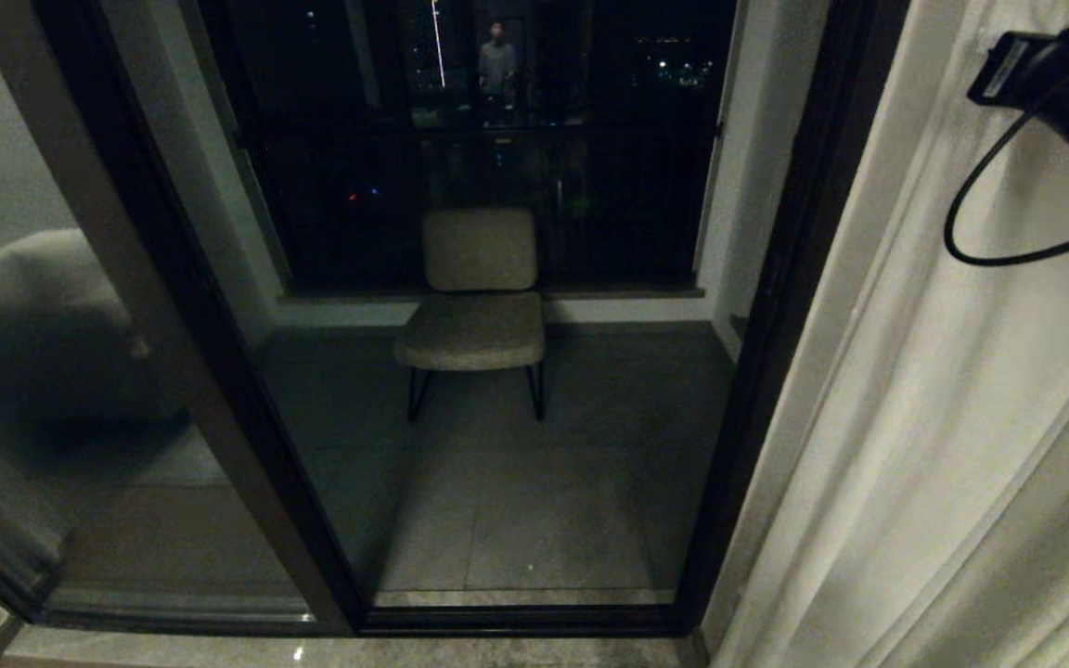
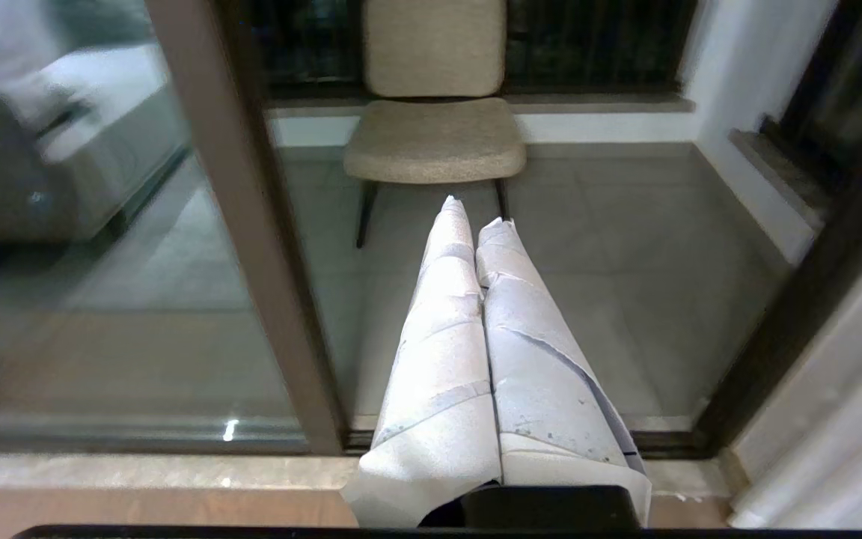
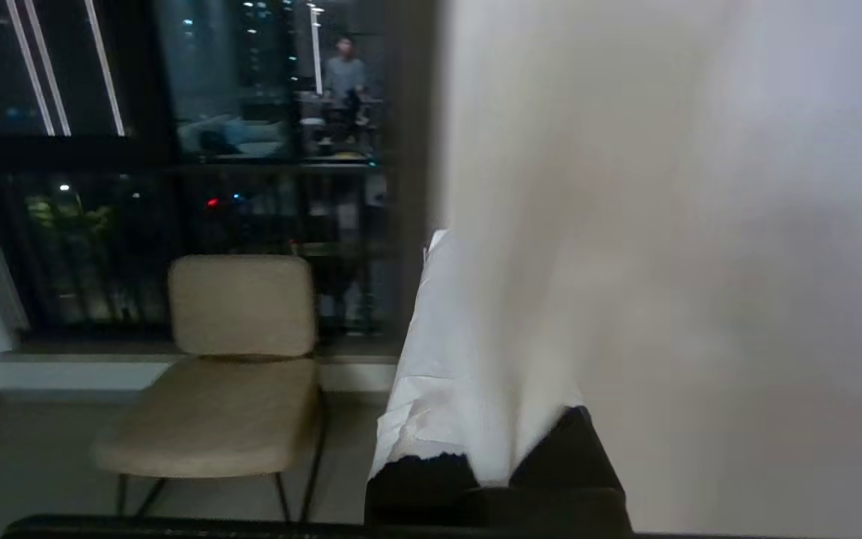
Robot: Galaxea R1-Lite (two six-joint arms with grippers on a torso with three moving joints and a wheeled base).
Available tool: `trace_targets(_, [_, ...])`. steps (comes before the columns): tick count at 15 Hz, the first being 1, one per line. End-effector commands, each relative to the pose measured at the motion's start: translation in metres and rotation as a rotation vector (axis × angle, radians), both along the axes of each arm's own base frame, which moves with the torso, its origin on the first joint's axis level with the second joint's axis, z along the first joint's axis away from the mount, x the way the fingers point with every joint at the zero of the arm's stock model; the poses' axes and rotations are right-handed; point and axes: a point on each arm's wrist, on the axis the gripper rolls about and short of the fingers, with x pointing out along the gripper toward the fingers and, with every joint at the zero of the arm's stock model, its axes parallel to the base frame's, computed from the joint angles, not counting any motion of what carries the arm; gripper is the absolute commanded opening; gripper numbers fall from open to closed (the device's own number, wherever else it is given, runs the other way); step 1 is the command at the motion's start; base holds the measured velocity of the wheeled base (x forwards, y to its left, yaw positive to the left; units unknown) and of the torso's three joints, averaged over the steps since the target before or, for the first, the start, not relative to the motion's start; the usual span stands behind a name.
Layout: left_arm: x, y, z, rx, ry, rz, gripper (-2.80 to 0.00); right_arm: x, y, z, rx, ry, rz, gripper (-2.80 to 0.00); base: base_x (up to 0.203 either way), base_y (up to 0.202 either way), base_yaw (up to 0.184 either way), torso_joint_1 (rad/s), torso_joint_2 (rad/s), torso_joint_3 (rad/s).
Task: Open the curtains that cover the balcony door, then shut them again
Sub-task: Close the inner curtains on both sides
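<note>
**Me:** Curtains (image 1: 943,417) hang on my right, bunched past the dark frame of the balcony door (image 1: 776,325). My right gripper (image 3: 468,329) is raised beside that frame with cream fabric draped against it; one wrapped finger shows, the other is buried in cloth.

**Other:** Is it grasping the fabric?

**Me:** The fingers are clenched together, and a fold runs down between them at the base, so it looks pinched on the curtain edge. From my head I only see the arm's black housing and a looped cable (image 1: 989,223) in front of the pleats.

**Other:** And the left gripper?

**Me:** The left gripper (image 2: 476,217) is low, pointing at the glass, its 2 white-wrapped fingers (image 2: 446,359) pressed flat together with nothing between them, well apart from the curtains.

**Other:** Textures?

**Me:** The curtain is finely woven, off-white, falling in long vertical pleats with a straight hemmed edge. The door is smooth glass in a brown-black frame. Beyond it stands a chair (image 1: 474,306), padded beige seat and back on thin dark legs, on grey floor tiles (image 1: 544,520). A person's reflection (image 1: 497,65) shows in the far window.
</note>
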Motion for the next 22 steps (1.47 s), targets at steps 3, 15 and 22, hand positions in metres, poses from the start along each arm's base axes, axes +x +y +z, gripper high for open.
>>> trace_targets(3, [0.000,0.000,0.000,-0.001,-0.001,0.000,-2.80,-0.002,-0.001,0.001,0.000,-0.007,-0.003,-2.80,0.000,0.183,-0.005,0.002,0.00,0.001])
trace_targets(15, [0.000,0.000,0.000,-0.001,-0.001,0.002,-2.80,0.002,0.014,0.000,0.000,-0.010,0.038,-2.80,0.000,0.184,0.000,0.001,0.00,0.005])
trace_targets(22, [0.000,0.000,0.000,0.001,-0.001,0.002,-2.80,0.003,0.040,0.000,-0.003,-0.011,0.105,-2.80,0.000,0.187,0.000,0.001,0.00,0.002])
